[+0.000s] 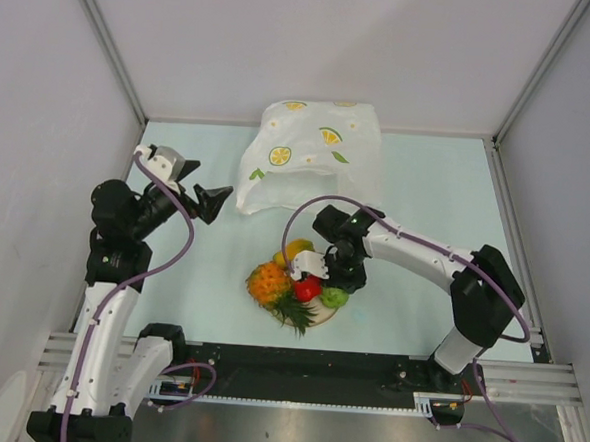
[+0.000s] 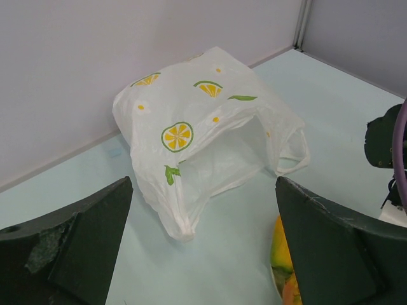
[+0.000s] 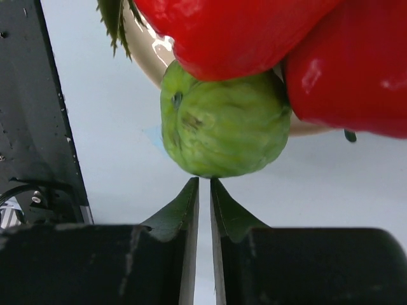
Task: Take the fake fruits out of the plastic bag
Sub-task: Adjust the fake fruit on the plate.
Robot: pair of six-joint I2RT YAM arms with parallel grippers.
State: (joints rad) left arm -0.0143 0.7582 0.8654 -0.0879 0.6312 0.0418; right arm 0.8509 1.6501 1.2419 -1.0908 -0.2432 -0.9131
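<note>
Closest, the right gripper [image 3: 204, 181] has its fingers almost together on nothing, tips just short of the round green piece [image 3: 222, 127]. The red piece [image 3: 305, 51] is cut off above, sharing the plate [image 3: 145, 54] with the pineapple [image 1: 269, 282] and mango [image 1: 293, 248]. Farther back the left gripper [image 2: 203, 190] gapes empty, and beyond it the lemon-printed plastic bag [image 1: 309, 157] shows its inside.

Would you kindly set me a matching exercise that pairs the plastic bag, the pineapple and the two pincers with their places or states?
Things:
1. plastic bag
2. pineapple
3. left pincer
4. right pincer

Places or states:
a. on the beige plate
b. wide open, empty
c. far side of the table, apart from the fruits
d. nearly closed, nothing between its fingers

Pairs: 1-c, 2-a, 3-b, 4-d.
</note>
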